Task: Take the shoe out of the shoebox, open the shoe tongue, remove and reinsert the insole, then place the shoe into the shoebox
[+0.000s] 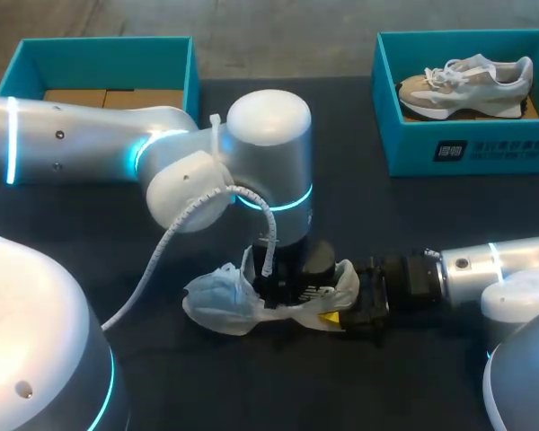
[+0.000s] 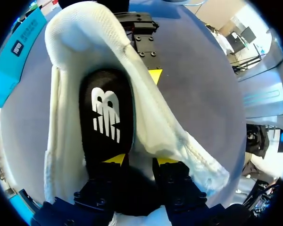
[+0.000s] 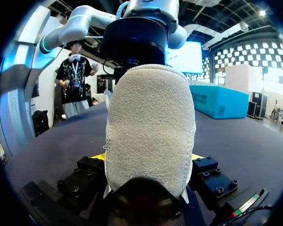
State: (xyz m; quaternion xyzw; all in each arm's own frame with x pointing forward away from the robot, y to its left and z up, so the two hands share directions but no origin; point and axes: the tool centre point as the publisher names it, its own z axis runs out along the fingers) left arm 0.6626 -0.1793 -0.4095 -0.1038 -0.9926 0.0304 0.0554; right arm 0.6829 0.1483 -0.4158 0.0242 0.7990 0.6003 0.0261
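Note:
A white shoe [image 1: 238,303] lies on the dark table with its opening upward. My left gripper [image 2: 140,160] points down into it. Its yellow fingertips [image 2: 116,159] stand apart over the rear of the black insole [image 2: 106,117], which lies flat inside and bears a white logo. Nothing is gripped between them. My right gripper [image 3: 148,157] is shut on the shoe's fuzzy heel [image 3: 151,127], one finger on each side. In the head view the right gripper [image 1: 343,314] comes in from the right at the heel. The shoe's front end sticks out to the left of the left gripper.
A teal shoebox [image 1: 472,144] at the back right holds a second beige-and-white shoe [image 1: 467,85]. Another teal box [image 1: 108,58] with cardboard inside stands at the back left. My left arm [image 1: 189,171] spans the table's middle, with a white cable hanging from it.

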